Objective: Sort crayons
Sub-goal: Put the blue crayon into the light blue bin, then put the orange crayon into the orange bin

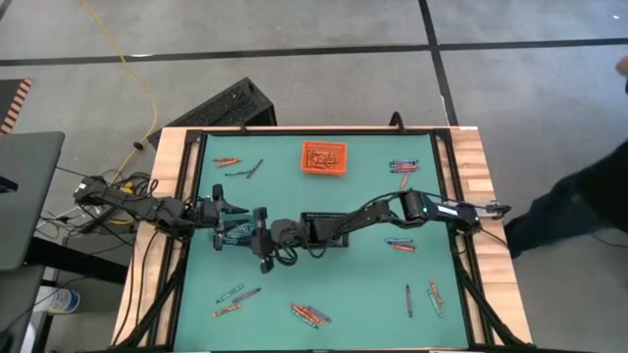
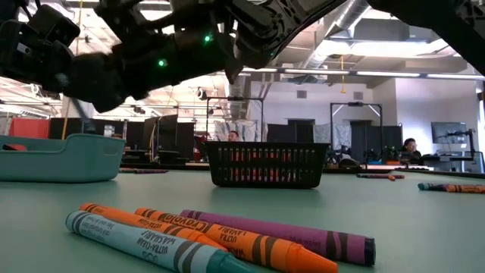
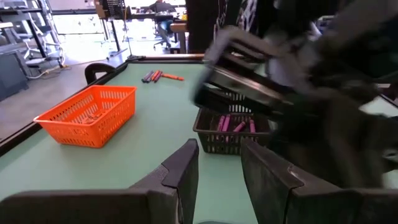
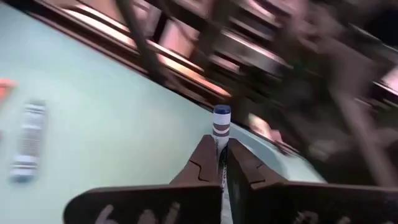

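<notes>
While pinched, crayon (image 4: 221,124) between right pincer (image 4: 222,163) fingers

Crayons (image 1: 310,315) lie scattered on the table (image 1: 373,284) around the central bin (image 1: 320,229).

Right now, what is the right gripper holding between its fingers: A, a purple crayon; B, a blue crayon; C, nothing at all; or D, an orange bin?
B: the right wrist view shows the right gripper pinching a thin blue crayon between its two dark fingers, the crayon's blue tip sticking out past them.
</notes>
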